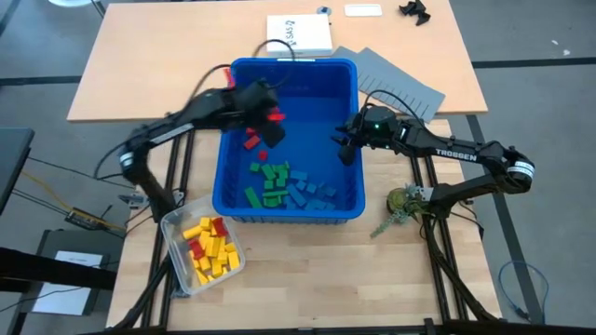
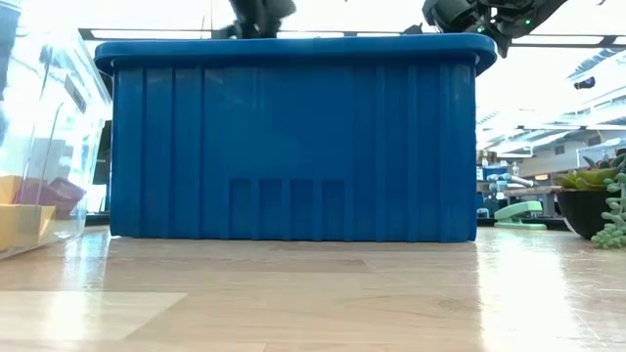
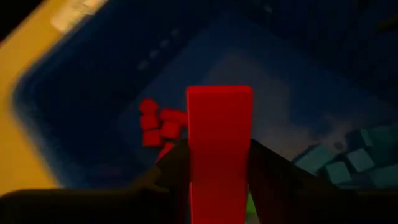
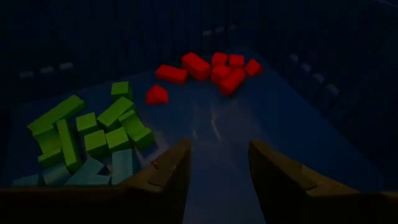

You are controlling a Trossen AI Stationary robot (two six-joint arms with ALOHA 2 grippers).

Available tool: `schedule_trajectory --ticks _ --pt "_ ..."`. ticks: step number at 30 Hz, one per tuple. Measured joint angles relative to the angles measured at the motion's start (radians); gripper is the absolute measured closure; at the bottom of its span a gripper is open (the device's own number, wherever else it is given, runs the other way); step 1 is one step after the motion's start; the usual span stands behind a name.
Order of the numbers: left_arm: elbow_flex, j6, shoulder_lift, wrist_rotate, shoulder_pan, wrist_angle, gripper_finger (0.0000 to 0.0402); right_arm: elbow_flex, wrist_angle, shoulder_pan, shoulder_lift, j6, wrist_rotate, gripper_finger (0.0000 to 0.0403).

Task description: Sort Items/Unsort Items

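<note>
Right in front of the left wrist camera, a red block stood up tall between your left gripper's two dark fingers, which were pinched tight on it. You could have lost that block if the squeeze slipped, because it stuck far out past the fingers and only its lower part looked held. From above, your left gripper hung over the left side of the big blue bin, and a little heap of red blocks lay on the bin floor just below it. A drop from there would most likely have landed by the red heap, but a bounce could have sent the block toward the green blocks and spoiled the groups. The blue blocks lay next to the green ones, near the front wall. Your right gripper hung over the right side of the bin with its fingers a little apart and nothing between them, and the red and green heaps lay well ahead of it. If both arms had gone for the middle, they might have bumped each other. Outside the bin, at its front left corner, a clear tub held yellow blocks and a few red ones.
</note>
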Motion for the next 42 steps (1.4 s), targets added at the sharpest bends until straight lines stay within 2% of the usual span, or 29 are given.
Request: schedule_trajectory --ticks 6,11,18,23,25,29,34,38,42 --pt "-0.064 -0.148 -0.169 -0.023 -0.095 -0.151 0.0267 0.0 -0.002 0.0 0.0 0.033 0.0 0.0241" --pt "-0.197 -0.314 -0.348 -0.033 -0.207 -0.236 0.0267 0.0 -0.004 0.0 0.0 0.026 0.0 0.0241" --pt "-0.45 -0.498 -0.573 0.073 -0.471 -0.236 0.0267 0.0 -0.009 0.0 0.0 -0.022 -0.02 0.0242" --pt "-0.592 -0.636 -0.611 0.223 -0.65 -0.237 0.0267 0.0 -0.008 0.0 0.0 -0.061 -0.053 0.0256" --pt "-0.634 -0.698 -0.613 0.254 -0.713 -0.228 0.0267 0.0 -0.008 0.0 0.0 -0.062 -0.053 0.0262" --pt "-0.674 -0.798 -0.61 0.256 -0.817 -0.184 0.0266 0.001 -0.025 0.002 0.0 -0.058 -0.053 0.0273" --pt "-0.703 -0.917 -0.611 0.24 -0.919 -0.172 0.0231 0.002 -0.025 0.009 0.0 -0.055 -0.054 0.0279" --pt "-0.754 -0.916 -0.611 0.196 -0.943 -0.131 0.0211 0.001 0.003 0.026 0.0 -0.078 -0.052 0.0273" --pt "-0.786 -0.917 -0.611 0.193 -0.943 -0.128 0.0207 0.001 0.045 0.048 -0.002 -0.159 -0.069 0.025"
